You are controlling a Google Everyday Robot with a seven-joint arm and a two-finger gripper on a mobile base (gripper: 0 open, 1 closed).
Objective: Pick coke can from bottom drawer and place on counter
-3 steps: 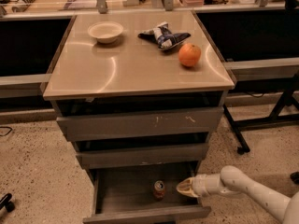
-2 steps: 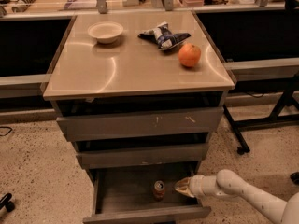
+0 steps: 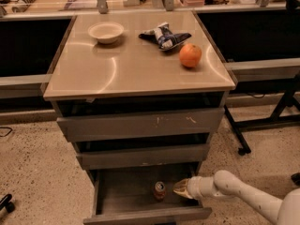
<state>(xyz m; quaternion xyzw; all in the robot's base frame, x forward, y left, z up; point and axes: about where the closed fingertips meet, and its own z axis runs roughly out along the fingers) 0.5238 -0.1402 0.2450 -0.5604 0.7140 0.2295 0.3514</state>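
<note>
**Inspector:** One can (image 3: 159, 190) is noted, upright on the floor of the open bottom drawer (image 3: 123, 197), at the lower centre of the frame. The gripper (image 3: 182, 189) is inside the same drawer, just to the right of the can and level with it. Its tip points at the can, and contact is not confirmed.

**Reviewer:** Is the gripper released or clenched?

**Inspector:** It is nearly closed. Whether it is starting to open cannot be told from this view. The can appears to stand free, so the step in hand is judged to be the final approach before the grasp.

**Reviewer:** What does that approach require?

**Inspector:** It should be a slow, level advance toward the left of the frame, centred on the can's body rather than its top. A glancing touch would likely tip the can or roll it toward the drawer's back. The middle drawer (image 3: 143, 156) overhangs the rear of the bottom drawer, so the lift should come forward first, then up.

**Reviewer:** And the placement?

**Inspector:** The counter (image 3: 131, 74) fills the upper half of the frame. It carries a bowl (image 3: 106, 32) at upper left, with a crumpled bag (image 3: 164, 34) and an orange (image 3: 190, 55) at upper right. The bare front portion is the recommended spot.
</note>
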